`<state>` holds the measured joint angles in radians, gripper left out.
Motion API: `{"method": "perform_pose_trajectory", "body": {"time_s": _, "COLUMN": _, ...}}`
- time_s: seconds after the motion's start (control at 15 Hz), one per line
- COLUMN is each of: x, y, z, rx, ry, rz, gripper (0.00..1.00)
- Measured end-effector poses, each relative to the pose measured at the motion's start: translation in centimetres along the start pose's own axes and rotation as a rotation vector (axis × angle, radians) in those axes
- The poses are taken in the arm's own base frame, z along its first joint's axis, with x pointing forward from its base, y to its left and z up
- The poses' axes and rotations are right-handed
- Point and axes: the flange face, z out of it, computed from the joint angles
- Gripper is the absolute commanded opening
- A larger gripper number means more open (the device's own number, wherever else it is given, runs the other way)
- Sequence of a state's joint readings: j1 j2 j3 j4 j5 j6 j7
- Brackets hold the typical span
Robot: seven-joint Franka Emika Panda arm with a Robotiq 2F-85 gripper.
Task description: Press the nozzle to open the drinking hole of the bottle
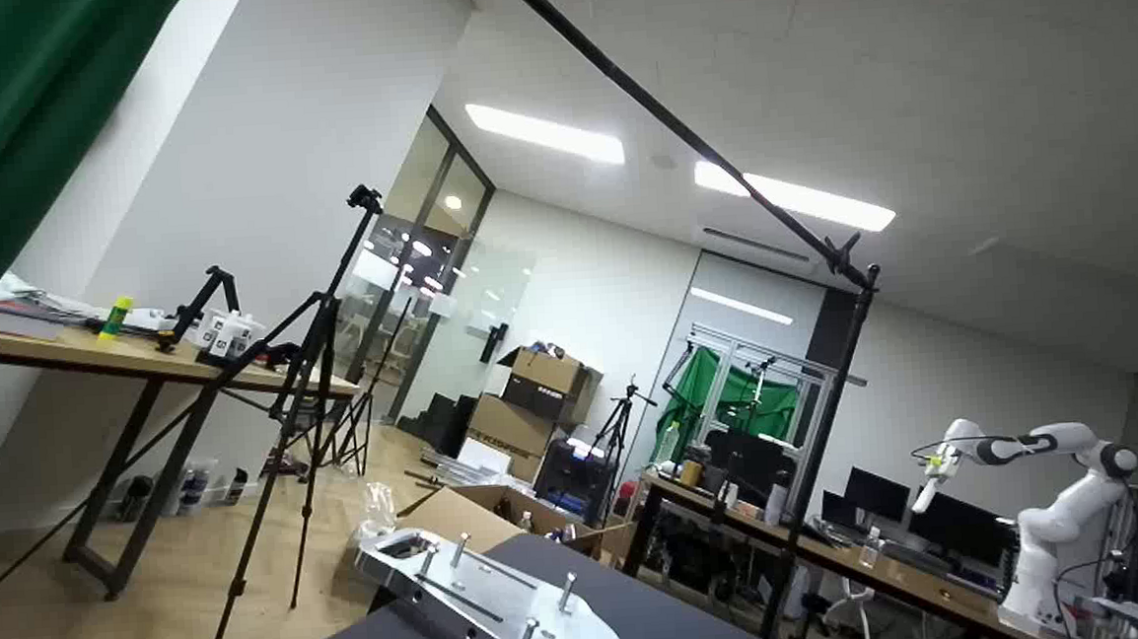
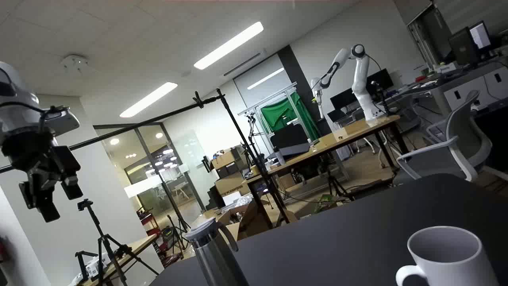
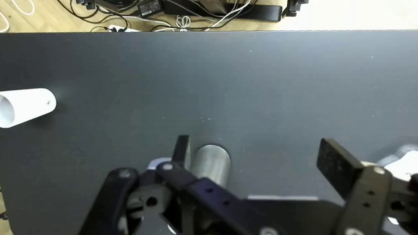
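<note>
The bottle [image 2: 218, 258] is a tall grey pitcher with a pale lid and a dark handle, at the front of the dark table in an exterior view. Its lower part is cut off there. In the wrist view its grey metal body [image 3: 212, 163] shows beside the left finger; its top is hidden behind the gripper. The nozzle cannot be made out. My gripper [image 2: 61, 202] hangs high at the left in an exterior view, apart from the bottle and pointing down. In the wrist view the gripper [image 3: 258, 156] has its fingers wide apart with nothing between them.
A white mug [image 2: 448, 262] stands on the dark table [image 2: 317, 242]. A white tapered object [image 3: 31, 106] lies at the left of the wrist view. A silver plate with upright pegs [image 1: 487, 601] is on the table. A white object [image 3: 405, 164] shows at the right edge.
</note>
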<state>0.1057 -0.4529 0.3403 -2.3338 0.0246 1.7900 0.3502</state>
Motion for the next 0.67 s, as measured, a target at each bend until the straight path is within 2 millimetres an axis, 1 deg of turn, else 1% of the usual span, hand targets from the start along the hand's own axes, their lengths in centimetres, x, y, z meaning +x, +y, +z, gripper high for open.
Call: {"method": "perform_pose_trajectory", "body": {"time_s": 0.67, "x": 0.07, "y": -0.01, "z": 0.01, "rx": -0.004, "ry": 0.005, "rz": -0.003, "gripper": 1.00}}
